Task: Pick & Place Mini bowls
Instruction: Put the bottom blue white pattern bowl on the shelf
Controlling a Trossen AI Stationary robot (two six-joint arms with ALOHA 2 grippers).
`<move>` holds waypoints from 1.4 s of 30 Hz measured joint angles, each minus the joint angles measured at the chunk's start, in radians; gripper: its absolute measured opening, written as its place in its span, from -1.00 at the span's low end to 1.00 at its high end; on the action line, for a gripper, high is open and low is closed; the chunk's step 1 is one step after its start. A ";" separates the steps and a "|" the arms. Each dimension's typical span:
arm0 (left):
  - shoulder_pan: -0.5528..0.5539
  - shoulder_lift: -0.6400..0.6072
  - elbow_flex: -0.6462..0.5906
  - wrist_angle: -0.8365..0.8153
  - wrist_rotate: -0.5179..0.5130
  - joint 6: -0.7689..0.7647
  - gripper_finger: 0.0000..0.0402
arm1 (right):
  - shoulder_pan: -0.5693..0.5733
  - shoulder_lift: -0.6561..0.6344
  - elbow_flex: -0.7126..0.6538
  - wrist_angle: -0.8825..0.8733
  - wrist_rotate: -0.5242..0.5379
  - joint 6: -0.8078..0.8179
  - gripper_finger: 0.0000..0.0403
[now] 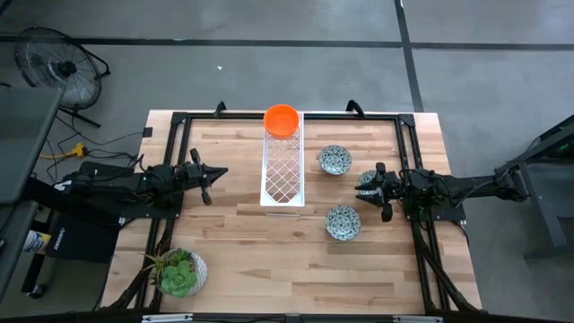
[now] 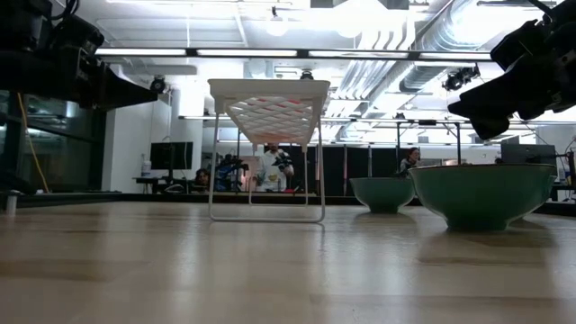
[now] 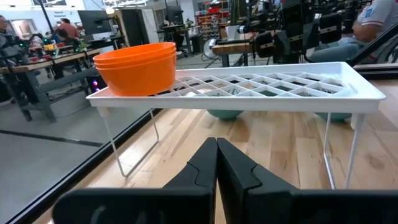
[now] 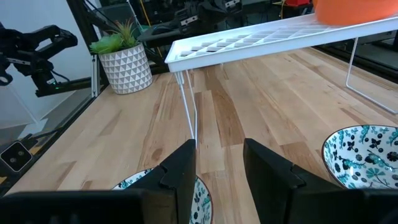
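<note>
- A pale wooden table (image 1: 296, 260) of long planks is seen from above, edged by a dark metal frame.
- At about 7 o'clock on the table, a round white pot (image 1: 182, 273) with a faceted triangle pattern is found, holding a spiky green plant.
- At about 4 o'clock, a glazed bowl (image 1: 343, 222) with a blue-grey and white flowered inside is set on the wood; from table height its outer wall (image 2: 481, 193) is seen to be smooth and green.
- The right claw (image 1: 370, 189) is held at 3 o'clock, its fingers parted with nothing between them; a second patterned bowl (image 4: 168, 194) is seen directly below it, and no contact can be made out.
- The left claw (image 1: 221, 173) is held at 9 o'clock, its dark fingers pressed together and empty.
- In the middle, a white plastic rack (image 1: 282, 170) with a diamond lattice top is raised on thin wire legs.
- A third patterned bowl (image 1: 334, 161) is placed just beside the rack, toward 1 o'clock.
- At 12 o'clock, a stack of smooth orange bowls (image 3: 138, 67) is seated on the rack's far end.
</note>
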 joint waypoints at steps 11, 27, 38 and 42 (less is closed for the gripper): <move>0.000 0.000 0.000 0.000 0.001 0.000 -1.00 | 0.000 0.000 0.000 0.005 0.006 -0.038 -0.39; 0.000 0.000 0.000 0.000 0.001 0.000 -1.00 | 0.000 0.000 0.000 0.157 0.127 -0.081 -0.39; 0.000 0.000 0.000 0.000 0.001 0.000 -1.00 | 0.001 0.050 0.144 -0.067 0.073 -0.173 -0.39; 0.000 0.000 0.000 0.000 0.001 0.000 -1.00 | 0.001 0.137 0.235 -0.211 0.072 -0.182 -0.39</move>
